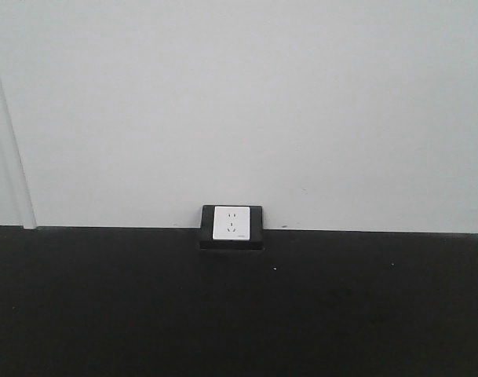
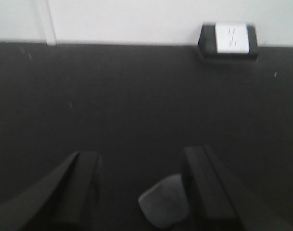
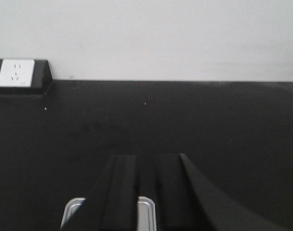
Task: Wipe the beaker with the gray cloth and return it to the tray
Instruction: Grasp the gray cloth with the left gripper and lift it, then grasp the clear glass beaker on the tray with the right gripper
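Note:
In the left wrist view my left gripper [image 2: 141, 154] is open, its two dark fingers spread wide above the black table. A rounded light-gray patch, apparently a corner of the gray cloth [image 2: 163, 204], lies on the table just inside the right finger [image 2: 204, 187]; nothing is gripped. In the right wrist view my right gripper [image 3: 147, 156] has its fingers drawn close, with only a narrow slit between them and nothing in it. Below them, partly hidden, sits the silvery tray [image 3: 71, 211]. The beaker is out of view.
A black tabletop [image 1: 239, 314] runs back to a white wall [image 1: 239, 102]. A white socket in a black housing [image 1: 231, 224] stands at the table's back edge; the socket [image 2: 229, 39] also shows in the left wrist view, and the socket [image 3: 14, 73] in the right wrist view.

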Motion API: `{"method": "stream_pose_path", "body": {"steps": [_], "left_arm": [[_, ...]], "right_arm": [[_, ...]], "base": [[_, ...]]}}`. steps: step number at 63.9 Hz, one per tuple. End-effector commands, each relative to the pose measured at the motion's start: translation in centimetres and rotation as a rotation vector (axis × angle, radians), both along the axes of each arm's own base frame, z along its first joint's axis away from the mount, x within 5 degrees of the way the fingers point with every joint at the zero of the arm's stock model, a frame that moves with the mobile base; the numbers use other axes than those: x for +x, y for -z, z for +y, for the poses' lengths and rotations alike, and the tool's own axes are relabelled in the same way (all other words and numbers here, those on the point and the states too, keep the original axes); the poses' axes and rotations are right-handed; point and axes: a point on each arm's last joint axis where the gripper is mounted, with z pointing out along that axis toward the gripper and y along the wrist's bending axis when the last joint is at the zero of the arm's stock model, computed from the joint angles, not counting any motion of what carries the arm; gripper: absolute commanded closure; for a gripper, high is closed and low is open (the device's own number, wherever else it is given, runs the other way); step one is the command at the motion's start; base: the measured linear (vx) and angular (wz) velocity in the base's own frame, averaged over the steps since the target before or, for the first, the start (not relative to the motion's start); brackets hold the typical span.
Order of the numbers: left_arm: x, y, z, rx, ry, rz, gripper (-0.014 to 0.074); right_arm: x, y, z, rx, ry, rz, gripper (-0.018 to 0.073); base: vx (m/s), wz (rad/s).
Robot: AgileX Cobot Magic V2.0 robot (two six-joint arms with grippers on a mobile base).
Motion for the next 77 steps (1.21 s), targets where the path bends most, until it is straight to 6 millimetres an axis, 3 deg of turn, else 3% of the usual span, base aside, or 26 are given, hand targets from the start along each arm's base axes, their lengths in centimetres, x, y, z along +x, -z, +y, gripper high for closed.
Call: {"method": "stream_pose_path", "body": {"steps": [1,13,24,38,55,64,77], "left_arm": [[1.7,-0.7,-0.3,-0.064,-0.004,-0.036,0.0050],[4.6,3.0,-2.5,-0.135,0.074,0.193,0.0052],[6.3,6.0,-4.9,-0.172,0.152,0.346,0.0052],[8.8,9.3,-5.5,-0.187,0.110,0.478,0.0052],[12.3,8.5,-6.6,-0.196,0.124,0.525,0.0060],[12.5,8.1,-7.0,-0.221,0.137,0.595,0.0077],[13.1,7.9,-7.1,-0.260,0.117,0.548,0.0084]], "right_arm": [[0.7,-1.6,0.0,-0.025,-0.013,-0.094,0.0215],[1.0,-1.4,0.0,-0.025,-0.013,-0.080,0.0071],[1.0,-1.4,0.0,-0.025,-0.013,-0.079,0.0064],[1.0,-1.4,0.0,-0.025,-0.013,-0.079,0.0064],[1.0,-1.3,0.0,-0.024,-0.011,-0.065,0.0064],[0.9,-1.1,0.0,-0.023,-0.008,-0.043,0.0064],[0.9,-0.9,0.0,-0.023,-0.005,-0.019,0.0064]], "base": [[0.00,0.00],[0.00,0.00],[0.00,0.00],[0.00,0.00],[0.00,0.00],[0.00,0.00],[0.00,0.00]]}}
